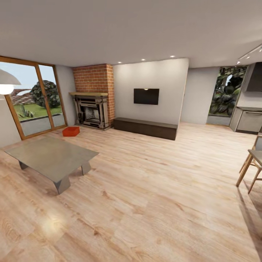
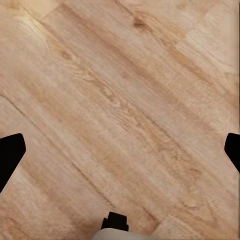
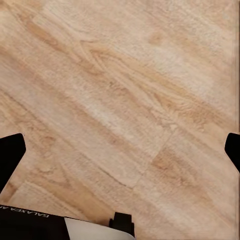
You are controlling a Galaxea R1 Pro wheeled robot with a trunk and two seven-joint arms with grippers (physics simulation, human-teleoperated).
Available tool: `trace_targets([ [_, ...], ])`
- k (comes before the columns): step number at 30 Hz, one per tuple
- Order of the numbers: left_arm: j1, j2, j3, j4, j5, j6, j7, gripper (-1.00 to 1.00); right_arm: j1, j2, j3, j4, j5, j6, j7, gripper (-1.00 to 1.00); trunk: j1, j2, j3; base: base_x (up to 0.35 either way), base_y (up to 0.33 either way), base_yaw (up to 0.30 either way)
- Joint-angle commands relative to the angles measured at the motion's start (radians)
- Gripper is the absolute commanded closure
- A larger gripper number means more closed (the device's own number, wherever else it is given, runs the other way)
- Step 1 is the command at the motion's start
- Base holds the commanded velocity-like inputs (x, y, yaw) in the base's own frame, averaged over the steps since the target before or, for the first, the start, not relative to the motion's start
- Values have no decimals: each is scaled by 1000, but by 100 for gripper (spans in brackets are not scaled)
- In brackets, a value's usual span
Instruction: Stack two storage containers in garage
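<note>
I am in the living room, looking across its light wood plank flooring. One orange-red storage container [image 1: 71, 131] sits on the planks far off at the left, in front of the brick fireplace [image 1: 92, 98]. My left gripper [image 2: 120, 152] hangs open over bare planks, its dark fingertips [image 2: 10, 156] at the frame's two sides with nothing between them. My right gripper [image 3: 120, 152] is open too, above bare wood, and holds nothing. The garage is out of view.
A grey coffee table [image 1: 52, 157] stands at the near left. A dark low cabinet [image 1: 145, 128] runs along the white wall under a TV [image 1: 146, 96]. Wooden chair legs [image 1: 249, 171] show at the right edge. Glass doors [image 1: 32, 98] are at the left.
</note>
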Motion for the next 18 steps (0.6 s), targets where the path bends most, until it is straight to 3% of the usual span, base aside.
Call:
trace_targets([
  [1,-2,0,0,3,6,-6,-1,-100,-2,0,5,4,5,-8,0,-100,1,-1,-2,327,-121,0],
  [18,-2,1,0,3,6,-6,-1,-100,-2,0,5,4,5,-9,-1,-100,1,-1,-2,327,-121,0],
])
